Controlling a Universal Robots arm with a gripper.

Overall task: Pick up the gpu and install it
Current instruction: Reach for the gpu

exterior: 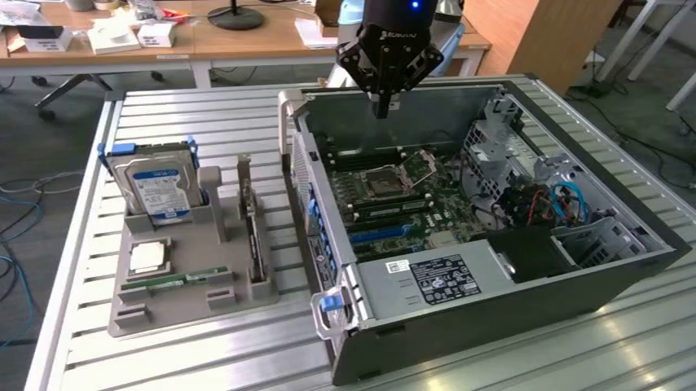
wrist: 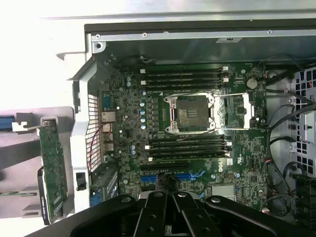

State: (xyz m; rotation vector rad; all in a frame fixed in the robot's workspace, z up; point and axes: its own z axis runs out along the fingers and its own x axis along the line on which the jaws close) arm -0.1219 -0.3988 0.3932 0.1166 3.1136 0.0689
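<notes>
Tool hangs above the far part of the open computer case, fingers pressed together. Through the wrist view I see the tool as a dark shape over the motherboard. The open CPU socket sits between two banks of memory slots.

Task item, the gpu, is outside the case. It stands on edge in a slot of the grey tray on the table. The tray is on the exterior view's left of the case, and the card's slot is on the side closest to the case wall. The wrist view catches the gpu too, upright and well apart from the tool.

Same tray, other parts:
- hard drive with blue-white label, standing at the far end
- processor chip, lying flat near the middle
- green memory stick, lying just nearer than the chip
</notes>
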